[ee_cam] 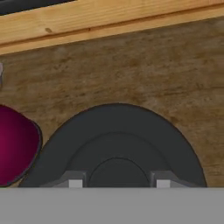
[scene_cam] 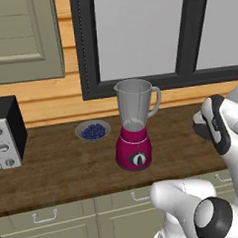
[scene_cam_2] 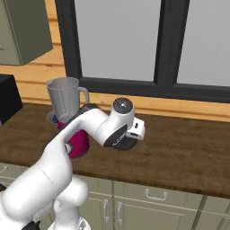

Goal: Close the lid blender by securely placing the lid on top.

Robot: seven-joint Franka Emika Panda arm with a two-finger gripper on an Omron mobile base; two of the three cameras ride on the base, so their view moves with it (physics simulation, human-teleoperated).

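The blender (scene_cam: 135, 135) stands on the wooden counter (scene_cam: 59, 163), its clear jar open at the top above a magenta base with a black dial. To its right, low over the counter, is the round black lid (ee_cam: 118, 135), which also shows as a dark disc (scene_cam_2: 120, 144) under the hand. My gripper (ee_cam: 119, 183) points down onto the lid, its two fingertips shut on the raised middle part. The blender's magenta base (ee_cam: 15, 148) is just left of the lid. I cannot tell whether the lid rests on the wood or is lifted slightly.
A grey bowl of blueberries (scene_cam: 93, 130) sits behind and left of the blender. At the counter's far left is a black-and-grey toaster oven (scene_cam: 5, 134). A dark-framed window (scene_cam: 136, 36) and wooden wall run behind. Bare counter (scene_cam_2: 188, 148) stretches to the right.
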